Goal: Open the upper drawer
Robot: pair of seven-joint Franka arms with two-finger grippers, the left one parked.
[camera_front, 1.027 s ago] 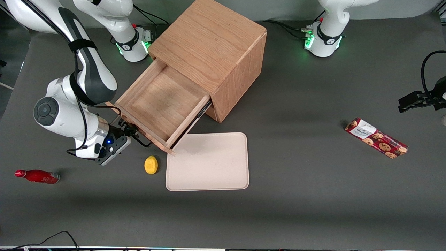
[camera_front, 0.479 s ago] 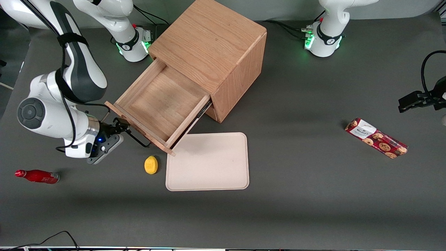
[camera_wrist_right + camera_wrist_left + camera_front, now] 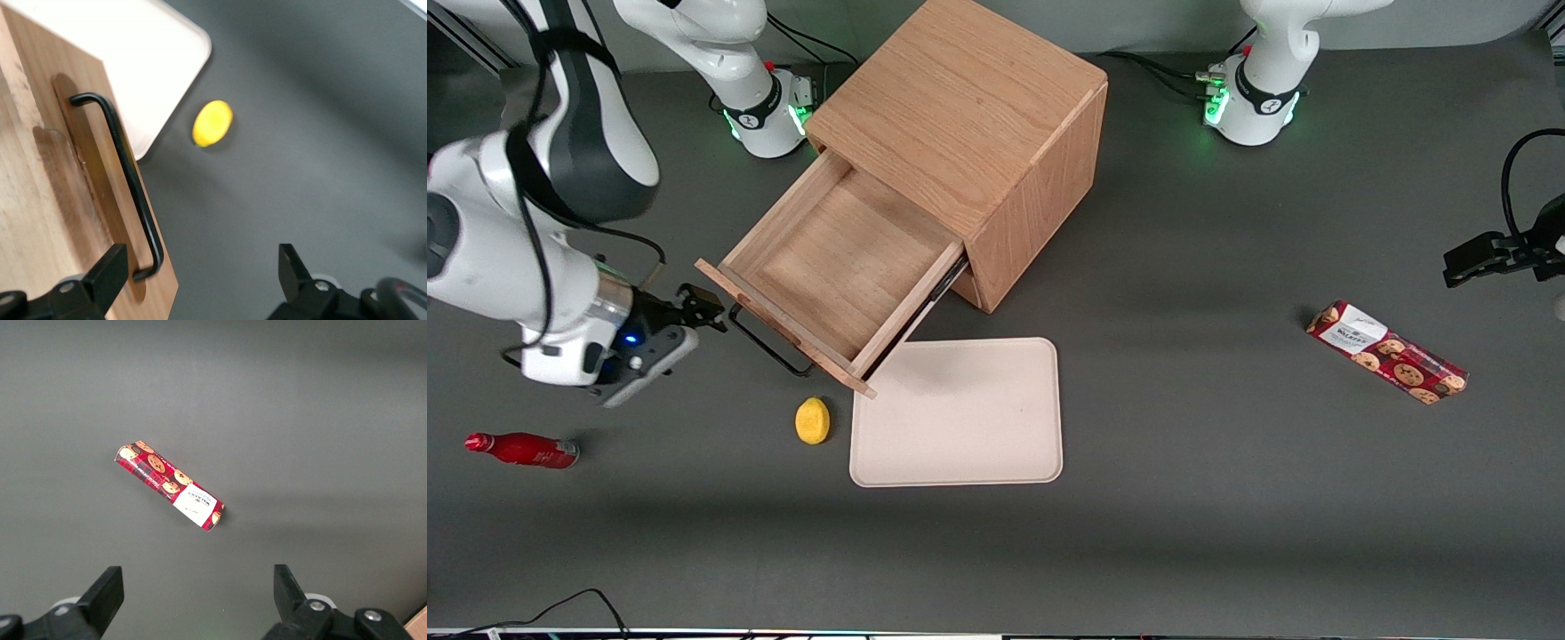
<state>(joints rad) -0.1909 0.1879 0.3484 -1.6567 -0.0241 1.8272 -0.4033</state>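
While the upper drawer (image 3: pixel 838 267) stood pulled well out of the wooden cabinet (image 3: pixel 971 133), its bare inside showing, your gripper (image 3: pixel 703 308) hung just off the end of the drawer's black bar handle (image 3: pixel 769 345), toward the working arm's end of the table, apart from the bar. In the right wrist view the gripper (image 3: pixel 202 267) had its fingers spread wide with nothing between them, and the handle (image 3: pixel 123 180) ran along the drawer front beside one finger without touching it. You had a small yellow object (image 3: pixel 812 420) lying on the table nearer the front camera than the drawer front, close to the handle, and just beside it a pale tray (image 3: pixel 957 413) whose corner sat under the drawer's nearest corner. A red bottle (image 3: pixel 522 450) lay on its side toward the working arm's end, nearer the front camera than the gripper and well apart from it. A red cookie box (image 3: pixel 1386 352) lay far off toward the parked arm's end. Between your gripper, the bottle and the yellow object you had bare grey table (image 3: pixel 694 533), and a wide bare strip ran along the table's near edge.
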